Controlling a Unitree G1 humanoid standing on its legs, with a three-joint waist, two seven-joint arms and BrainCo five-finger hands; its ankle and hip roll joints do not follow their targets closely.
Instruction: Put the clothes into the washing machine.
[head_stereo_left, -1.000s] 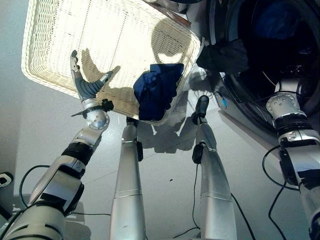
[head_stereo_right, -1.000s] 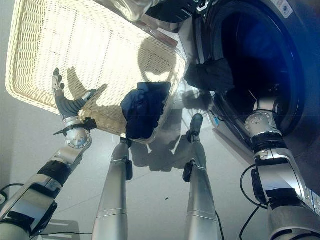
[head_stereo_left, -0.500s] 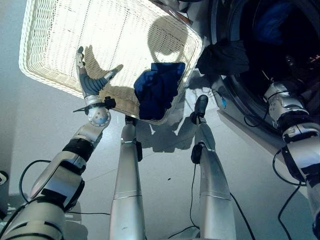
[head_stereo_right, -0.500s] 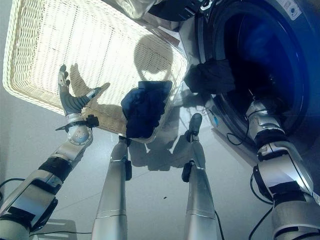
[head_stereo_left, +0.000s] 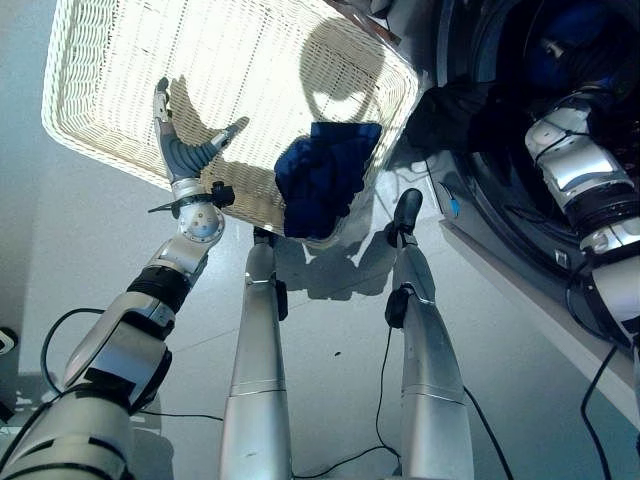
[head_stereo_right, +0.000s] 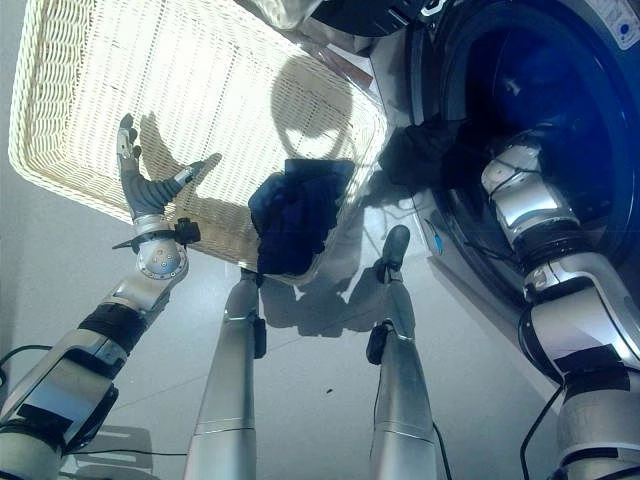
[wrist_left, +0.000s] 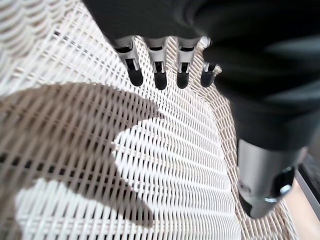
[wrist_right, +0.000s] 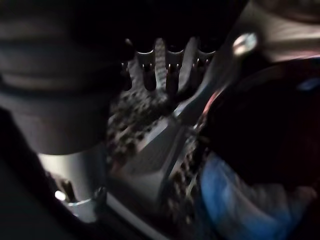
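Observation:
A navy blue garment (head_stereo_left: 325, 175) lies bunched in the near right corner of the white wicker basket (head_stereo_left: 70, 130). My left hand (head_stereo_left: 178, 155) hovers open over the basket's near edge, fingers (wrist_left: 157, 75) straight and spread, holding nothing. A black garment (head_stereo_left: 450, 110) hangs over the lower rim of the washing machine's (head_stereo_right: 450, 230) round opening. My right arm (head_stereo_left: 575, 150) reaches into the dark drum. My right hand (wrist_right: 165, 65) has its fingers straight over the perforated drum wall, beside a blue cloth (wrist_right: 240, 195) that lies inside.
The basket lies on the grey floor to the left of the washing machine, its right corner close to the machine's front. A dark object (head_stereo_right: 350, 15) sits past the basket's far edge. Open floor lies to the left and front.
My right arm has pushed deeper into the drum. The left hand has stayed open over the basket, almost still.

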